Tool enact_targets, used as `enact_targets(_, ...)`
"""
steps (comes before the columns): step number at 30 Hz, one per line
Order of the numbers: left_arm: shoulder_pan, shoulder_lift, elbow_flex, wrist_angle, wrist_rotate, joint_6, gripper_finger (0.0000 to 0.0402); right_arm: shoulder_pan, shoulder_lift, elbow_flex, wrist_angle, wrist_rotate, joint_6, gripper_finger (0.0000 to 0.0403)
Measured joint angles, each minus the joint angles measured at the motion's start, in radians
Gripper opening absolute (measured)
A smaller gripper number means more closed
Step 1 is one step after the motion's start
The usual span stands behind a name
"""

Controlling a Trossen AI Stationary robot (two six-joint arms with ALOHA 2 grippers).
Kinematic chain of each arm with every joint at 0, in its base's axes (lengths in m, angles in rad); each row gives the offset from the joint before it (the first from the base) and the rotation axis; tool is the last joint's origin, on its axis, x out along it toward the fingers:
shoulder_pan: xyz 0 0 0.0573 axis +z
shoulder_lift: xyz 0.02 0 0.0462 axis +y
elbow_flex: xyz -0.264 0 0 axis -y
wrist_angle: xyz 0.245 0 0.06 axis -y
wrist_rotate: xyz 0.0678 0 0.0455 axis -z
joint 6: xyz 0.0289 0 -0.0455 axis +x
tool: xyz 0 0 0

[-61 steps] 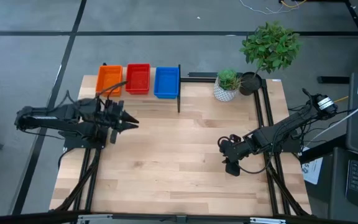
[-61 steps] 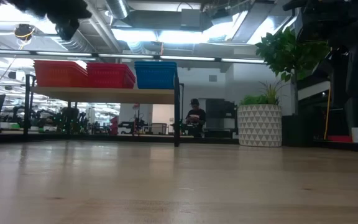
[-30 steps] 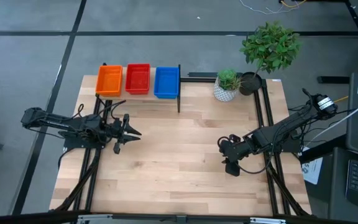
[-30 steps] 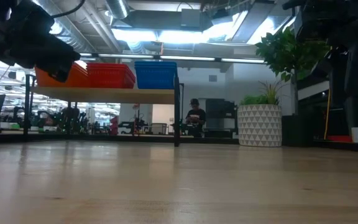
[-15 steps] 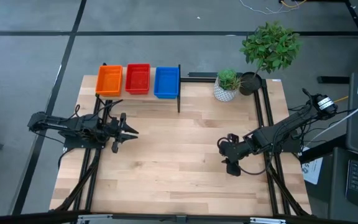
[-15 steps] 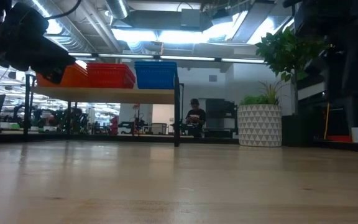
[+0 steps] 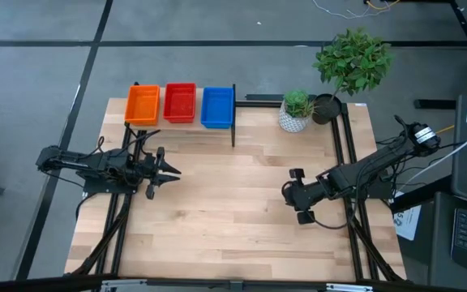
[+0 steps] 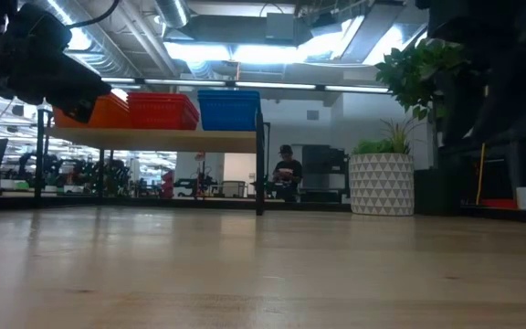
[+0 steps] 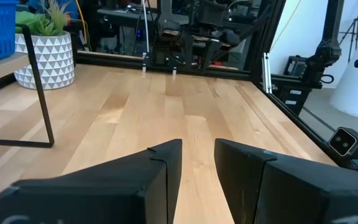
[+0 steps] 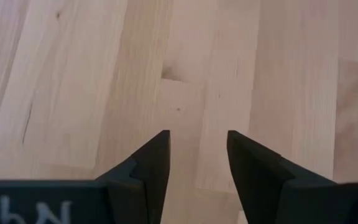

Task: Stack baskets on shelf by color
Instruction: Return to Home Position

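Left gripper (image 7: 173, 171) empty, fingers a narrow gap apart, hovering in front of the shelf (image 8: 153, 139), clear of it. Right gripper (image 7: 292, 195) empty, part open, off past the shelf's blue end. On the shelf: orange stack (image 7: 143, 105), red stack (image 7: 179, 103), blue stack (image 7: 216, 107), side by side. Homing: I'd retract straight back, no swing toward the uprights (image 7: 233, 126). High view gives only stack tops; low view shows them side-on, layer count unreadable.

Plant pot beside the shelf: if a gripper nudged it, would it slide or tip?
Probably slides rather than tips: the pot looks wide and squat in the low view, standing flat on the table. Likely heavy for its size, since it holds a plant. Its wall looks hard, so a grip may slip.
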Motion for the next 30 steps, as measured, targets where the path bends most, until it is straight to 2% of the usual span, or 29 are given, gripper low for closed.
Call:
enact_targets(4, 0.0, 0.0, 0.0, 0.0, 0.0, 0.0, 0.0088, 0.001, -0.019, -0.033, 0.009, 0.001, -0.02, 0.0158)
enact_targets(7, 0.0, 0.0, 0.0, 0.0, 0.0, 0.0, 0.0088, -0.014, -0.088, -0.151, 0.087, 0.002, -0.028, 0.0158)
enact_targets(9, 0.0, 0.0, 0.0, -0.001, 0.0, 0.0, 0.0088, -0.035, -0.157, -0.24, 0.215, 0.004, -0.015, 0.0158)
enact_targets(12, 0.0, 0.0, 0.0, -0.001, 0.0, 0.0, 0.0088, -0.056, -0.278, -0.369, 0.397, 0.008, -0.003, 0.0158)
enact_targets(15, 0.0, 0.0, 0.0, -0.001, 0.0, 0.0, 0.0088, -0.065, -0.425, -0.475, 0.514, 0.036, -0.086, 0.0158)
enact_targets(21, 0.0, 0.0, 0.0, -0.001, -0.001, 0.0, 0.0088, -0.093, -0.747, -0.618, 0.537, 0.323, -0.198, 0.0158)
enact_targets(23, 0.0, 0.0, 0.0, -0.001, -0.001, 0.0, 0.0088, -0.099, -0.847, -0.644, 0.536, 0.333, -0.224, 0.0158)
enact_targets(26, 0.0, 0.0, 0.0, -0.001, -0.001, 0.0, 0.0088, -0.099, -0.979, -0.676, 0.545, 0.285, -0.218, 0.0158)
enact_targets(30, 0.0, 0.0, 0.0, -0.001, -0.001, 0.0, 0.0088, -0.099, -1.142, -0.718, 0.552, 0.284, -0.057, 0.0158)
